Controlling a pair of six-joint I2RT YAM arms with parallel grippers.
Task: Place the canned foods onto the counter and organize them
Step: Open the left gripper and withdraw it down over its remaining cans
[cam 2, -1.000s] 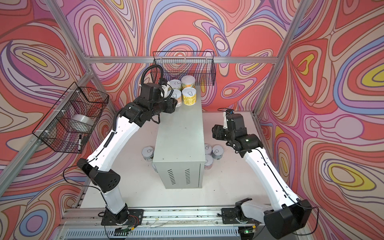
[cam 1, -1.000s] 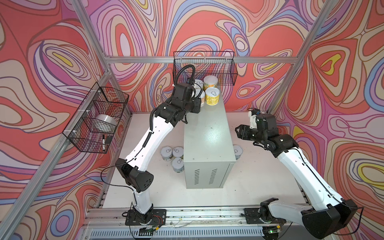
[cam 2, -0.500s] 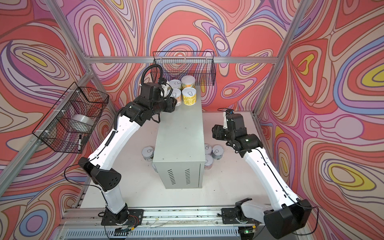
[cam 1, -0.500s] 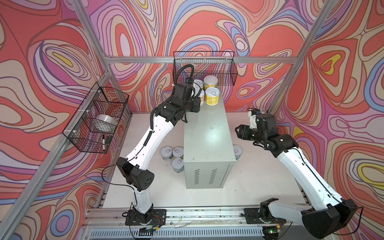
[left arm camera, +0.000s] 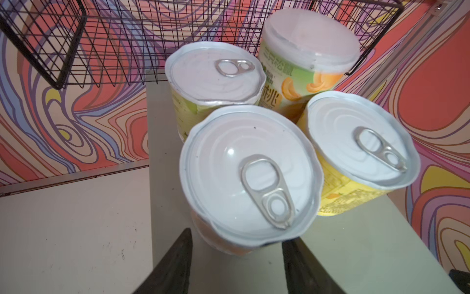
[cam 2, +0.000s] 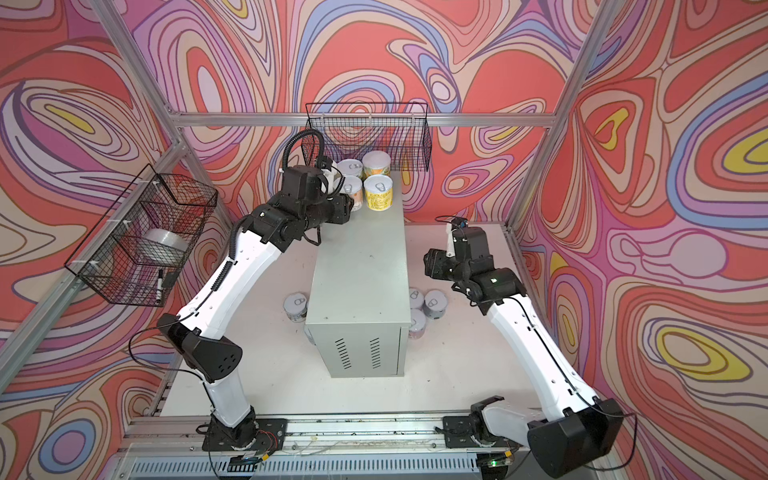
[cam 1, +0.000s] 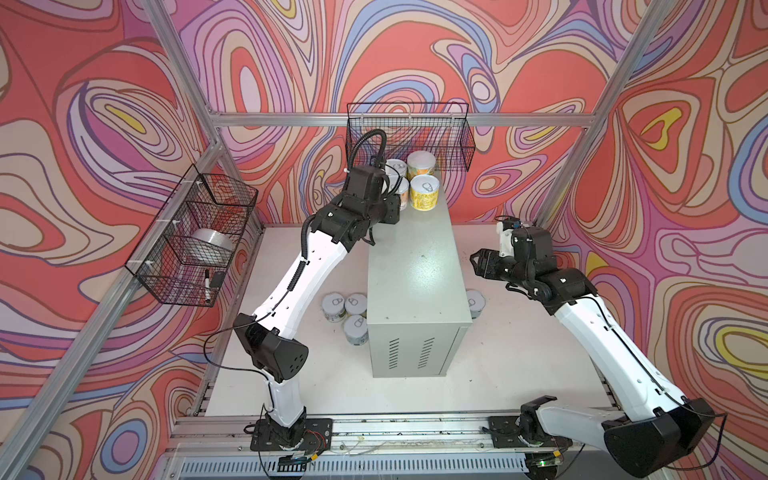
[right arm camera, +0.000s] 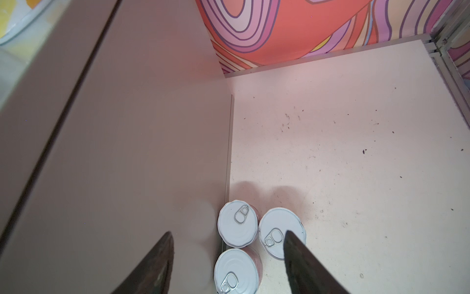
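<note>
Several canned foods stand in a tight cluster at the far end of the grey counter. They include a yellow tin, a taller tin with a plastic lid and an orange tin. My left gripper is open, its tips low on either side of the orange tin, with a gap showing. Three tins stand on the table left of the counter. Three more stand to its right, far below my right gripper, which hovers open and empty beside the counter's right edge.
A black wire basket hangs on the back wall just behind the cluster of tins. A second basket on the left wall holds a silvery tape roll and a marker. The white tabletop surrounds the counter.
My left gripper's jaws have parted slightly around the orange tin, which stays on the counter. The right arm has not moved.
</note>
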